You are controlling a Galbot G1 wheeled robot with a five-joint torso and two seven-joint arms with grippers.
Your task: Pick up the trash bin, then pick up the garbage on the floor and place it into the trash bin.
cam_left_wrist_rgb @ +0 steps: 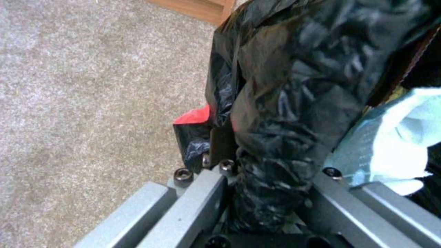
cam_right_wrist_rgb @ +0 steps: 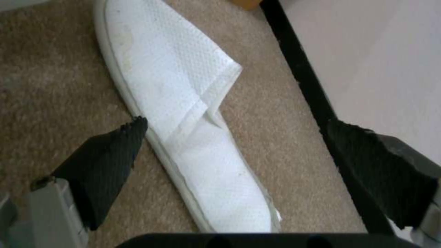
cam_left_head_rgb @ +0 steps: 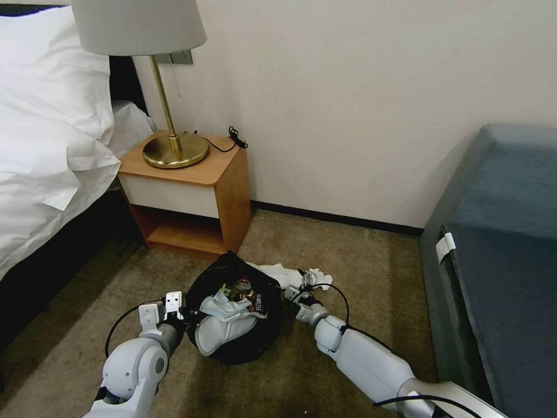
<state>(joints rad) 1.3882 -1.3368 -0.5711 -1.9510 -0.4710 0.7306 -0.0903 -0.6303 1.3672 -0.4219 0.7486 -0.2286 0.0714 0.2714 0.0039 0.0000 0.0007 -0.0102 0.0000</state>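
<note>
Under right end effector [cam_right_wrist_rgb: 234, 162]: white slipper [cam_right_wrist_rgb: 184, 113]; left end effector [cam_left_wrist_rgb: 266, 193] pinches trash bin [cam_left_wrist_rgb: 294, 86] liner.

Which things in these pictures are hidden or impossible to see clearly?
- Head view: the trash bin holds a slippers-and-wrappers pile; what lies underneath is buried.
- Left wrist view: the black bag covers the left gripper and the bin's wall.
- Right wrist view: the open right gripper hovers over a white slipper, one end cut off.
</note>
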